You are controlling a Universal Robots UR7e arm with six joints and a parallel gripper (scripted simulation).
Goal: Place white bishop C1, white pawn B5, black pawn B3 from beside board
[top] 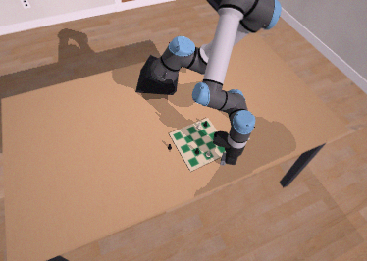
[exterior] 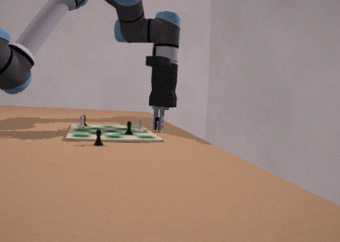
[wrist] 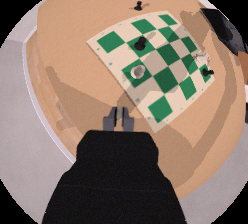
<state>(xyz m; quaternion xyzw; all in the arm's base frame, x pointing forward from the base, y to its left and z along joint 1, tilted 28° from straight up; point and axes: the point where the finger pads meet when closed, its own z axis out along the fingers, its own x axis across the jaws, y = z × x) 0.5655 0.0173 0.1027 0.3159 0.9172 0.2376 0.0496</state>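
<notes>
My gripper (top: 223, 159) (exterior: 158, 129) (wrist: 119, 113) is low beside the board's edge, fingers nearly together, shut on a small white piece mostly hidden by the fingers; I cannot tell whether it is the bishop or the pawn. The board (top: 200, 159) (exterior: 136, 139) (wrist: 146, 96) carries an upright white piece (top: 208, 155) (exterior: 139, 125) (wrist: 137, 72) on the middle green square of the edge nearest the gripper. A black pawn (top: 170, 147) (exterior: 98, 138) (wrist: 138, 6) stands off the board on the side nearest the camera in the exterior view.
A black piece (top: 197, 151) (exterior: 129, 128) (wrist: 140, 44) stands near that white piece. Another white piece (top: 198, 127) (exterior: 82, 122) (wrist: 202, 57) and a black piece (top: 205, 124) (wrist: 207, 72) stand close together at the far edge. The edge letters are too small to read.
</notes>
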